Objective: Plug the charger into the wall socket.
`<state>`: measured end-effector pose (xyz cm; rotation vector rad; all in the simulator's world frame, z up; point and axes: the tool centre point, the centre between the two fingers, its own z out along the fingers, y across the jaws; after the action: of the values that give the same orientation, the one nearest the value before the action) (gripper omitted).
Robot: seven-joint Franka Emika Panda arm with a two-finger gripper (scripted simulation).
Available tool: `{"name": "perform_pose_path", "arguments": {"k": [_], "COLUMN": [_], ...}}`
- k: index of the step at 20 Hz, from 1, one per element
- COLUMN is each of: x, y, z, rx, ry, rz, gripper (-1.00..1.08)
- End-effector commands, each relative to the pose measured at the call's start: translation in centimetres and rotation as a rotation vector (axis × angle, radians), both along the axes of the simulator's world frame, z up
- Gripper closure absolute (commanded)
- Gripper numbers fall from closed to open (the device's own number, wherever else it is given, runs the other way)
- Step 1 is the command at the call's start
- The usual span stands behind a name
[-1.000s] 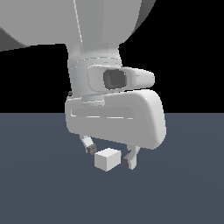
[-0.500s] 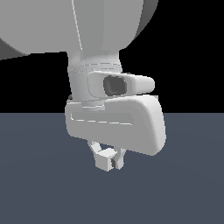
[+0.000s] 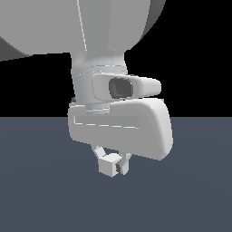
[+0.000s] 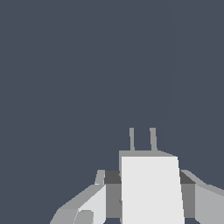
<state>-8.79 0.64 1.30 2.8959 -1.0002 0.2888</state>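
One arm only, filling the upper and middle of the exterior view: huge pale grey body across the top, a wrist block with a dark camera window at centre, a rounded hand housing just below it. Beneath that housing, slightly below and left of frame centre, the gripper [image 3: 112, 164] pointing down, with its short fingers [image 3: 123, 162] closed in on the charger [image 3: 108, 166]. Small, near-white, roughly cubic, smaller than the hand above it. Clamped from both sides, touching the fingers, sitting right at the fingertips and poking out a little below them. Flat dark blue-grey floor [image 3: 41, 195] across the lower half of the frame, black background above. Whether the cube rests on the floor or hangs just above it: cannot tell.

Two thin grey prongs [image 4: 142, 139] in the wrist view, standing side by side on the far end of the charger [image 4: 151, 188], just right of frame centre in the lower half. Bright white face of the box filling the lower middle, with dark grey finger pads [image 4: 113, 177] pressed against both of its sides and paler finger bodies spreading toward the lower corners. Gripper [image 4: 148, 183] shut tight on the box. Plain dark blue-grey surface everywhere else in this frame.
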Motion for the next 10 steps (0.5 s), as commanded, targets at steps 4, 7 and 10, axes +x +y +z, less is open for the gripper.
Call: {"name": "perform_pose_path", "arguments": {"k": [4,7,10], "x": [0.2,0.3,0.6], "y": [-0.7,-1.3,-2.1], "z": [0.6,1.1,1.7], "rx": [-0.001,-0.001,-0.002], "ry": [-0.001,-0.002,-0.002], "rz": [0.037,0.071,0.115], "gripper": [1.08,1.08,1.08]}}
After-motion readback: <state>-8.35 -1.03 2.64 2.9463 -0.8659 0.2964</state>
